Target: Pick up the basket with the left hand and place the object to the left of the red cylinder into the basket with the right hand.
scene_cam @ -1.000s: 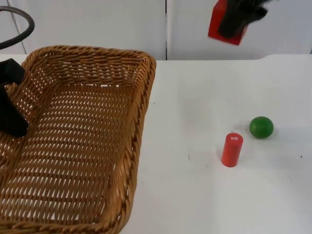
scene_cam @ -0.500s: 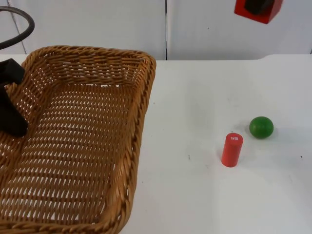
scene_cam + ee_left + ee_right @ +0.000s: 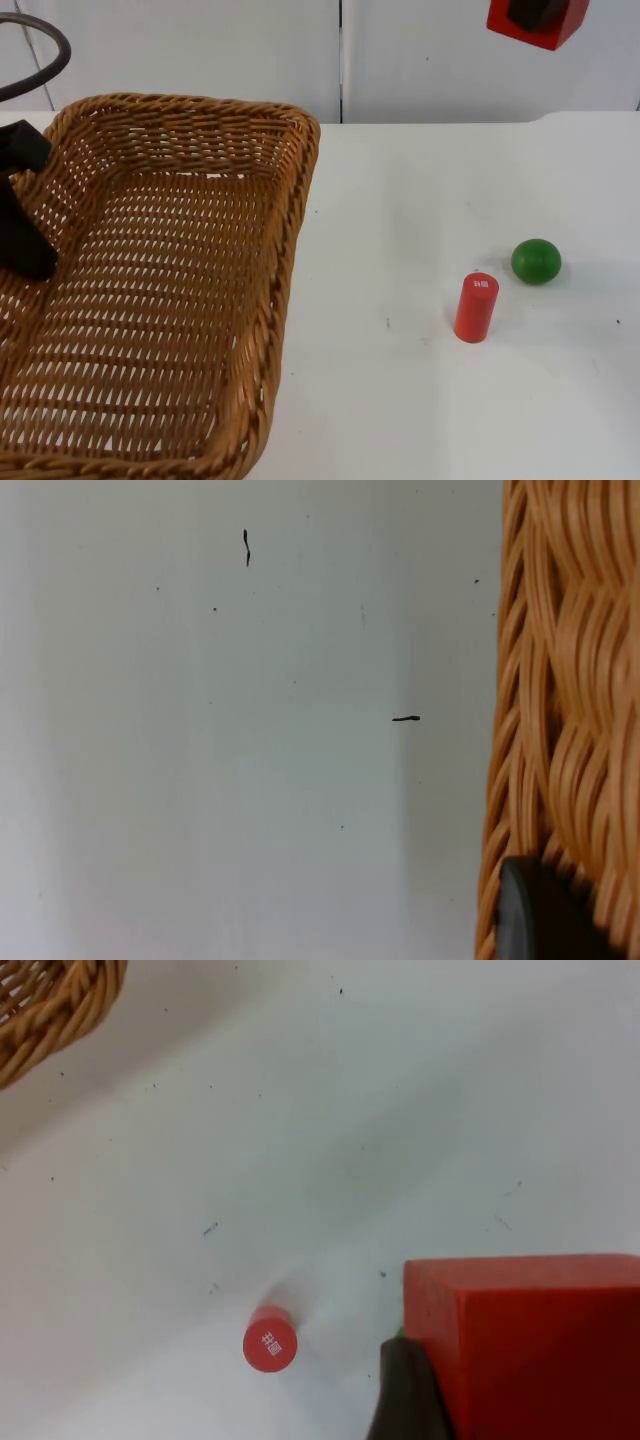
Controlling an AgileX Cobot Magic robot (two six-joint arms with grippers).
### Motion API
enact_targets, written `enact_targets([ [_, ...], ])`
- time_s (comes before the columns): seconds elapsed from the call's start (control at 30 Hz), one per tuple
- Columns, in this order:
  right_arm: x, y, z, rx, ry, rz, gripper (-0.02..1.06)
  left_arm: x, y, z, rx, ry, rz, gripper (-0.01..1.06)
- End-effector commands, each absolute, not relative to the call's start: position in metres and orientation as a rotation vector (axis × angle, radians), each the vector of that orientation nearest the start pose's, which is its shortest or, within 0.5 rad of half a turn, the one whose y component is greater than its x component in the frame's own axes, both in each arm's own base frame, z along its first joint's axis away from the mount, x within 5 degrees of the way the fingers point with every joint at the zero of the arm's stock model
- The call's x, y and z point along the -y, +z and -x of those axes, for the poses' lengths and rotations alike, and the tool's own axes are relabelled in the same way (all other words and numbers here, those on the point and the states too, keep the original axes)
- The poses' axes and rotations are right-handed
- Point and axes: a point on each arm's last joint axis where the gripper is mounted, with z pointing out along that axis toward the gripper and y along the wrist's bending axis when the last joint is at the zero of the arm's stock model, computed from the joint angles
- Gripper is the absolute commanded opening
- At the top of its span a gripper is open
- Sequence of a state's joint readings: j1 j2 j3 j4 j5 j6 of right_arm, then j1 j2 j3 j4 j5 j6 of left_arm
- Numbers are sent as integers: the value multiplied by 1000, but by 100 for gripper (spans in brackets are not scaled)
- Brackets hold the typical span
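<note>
A: While the left end effector (image 3: 25,255) clamps the near-left rim of the wicker basket (image 3: 180,280), the right end effector (image 3: 530,12) hangs high over the back of the tabletop (image 3: 400,200), gripping a red block (image 3: 540,25).

B: From the right wrist you can see that block (image 3: 540,1345) big and close, a dark fingertip (image 3: 405,1400) pressed against its side, and the red cylinder (image 3: 269,1339) standing upright far below it.

A: On the tabletop the red cylinder (image 3: 476,306) has a green ball (image 3: 536,260) just beside it, to its right and a little further back, not touching.

B: And the left wrist?

A: Woven rim (image 3: 560,680) right alongside a black fingertip (image 3: 540,920). I'd say the basket is resting on the surface, though that's hard to judge from these angles.
</note>
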State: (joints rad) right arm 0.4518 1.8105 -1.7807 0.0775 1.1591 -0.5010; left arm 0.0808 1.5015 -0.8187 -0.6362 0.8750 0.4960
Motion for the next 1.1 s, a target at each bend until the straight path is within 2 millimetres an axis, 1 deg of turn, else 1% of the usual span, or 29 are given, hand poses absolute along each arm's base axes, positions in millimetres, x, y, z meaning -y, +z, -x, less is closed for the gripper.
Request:
enact_targets([
  [0.0,-177,351,-350,-2357,87,1204,0,23,211,-258,-2806,-699,-11,0],
  [0.37,-177,351,-350,-2359,87,1201,0,22,211,-258,-2804,-697,-10,0],
  [0.47,-183,351,-345,-2369,94,1216,0,22,211,-258,-2804,-697,-10,0],
  [0.6,-206,350,-334,-2318,106,1288,0,22,211,-258,-2804,-697,-10,0],
  [0.67,-210,351,-332,-2305,105,1299,0,22,211,-258,-2804,-697,-10,0],
  [0.73,-229,352,-323,-2232,100,1347,0,22,211,-258,-2804,-697,-10,0],
  [0.83,-256,348,-313,-2156,137,1400,0,22,211,-258,-2804,-697,-10,0],
  [0.87,-256,348,-313,-2156,137,1400,0,22,211,-258,-2804,-697,-10,0],
  [1.0,-293,328,-302,-2100,184,1483,0,22,211,-258,-2804,-697,-10,0],
  [1.03,-297,324,-302,-2097,186,1490,0,22,211,-258,-2804,-697,-10,0],
  [1.07,-307,318,-299,-2082,193,1510,0,22,211,-258,-2804,-697,-10,0],
])
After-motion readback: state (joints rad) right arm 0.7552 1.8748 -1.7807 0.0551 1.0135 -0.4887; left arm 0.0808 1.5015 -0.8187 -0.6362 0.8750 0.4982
